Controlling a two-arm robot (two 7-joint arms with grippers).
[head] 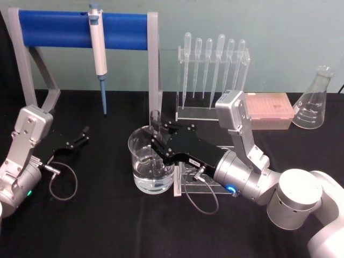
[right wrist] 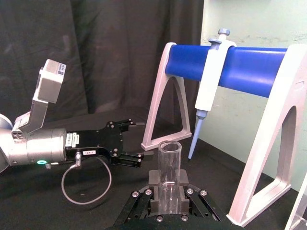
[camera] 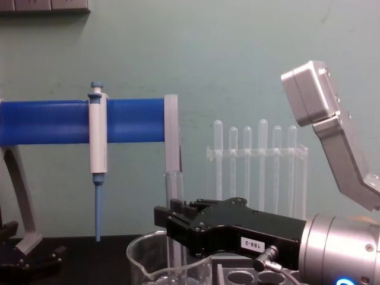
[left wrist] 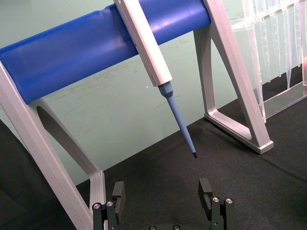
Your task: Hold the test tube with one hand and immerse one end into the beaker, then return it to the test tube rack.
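The right gripper is closed on the test tube, holding it upright with its lower end inside the beaker. The left gripper sits well apart to the left, jaws wide open and empty.

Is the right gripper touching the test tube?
Touching. The right wrist view shows the right gripper pressed against both sides of the test tube.

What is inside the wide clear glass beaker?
Clear liquid low in the beaker, and the lower end of the clear glass test tube, held upright by the black right gripper. The gripper covers the tube's middle.
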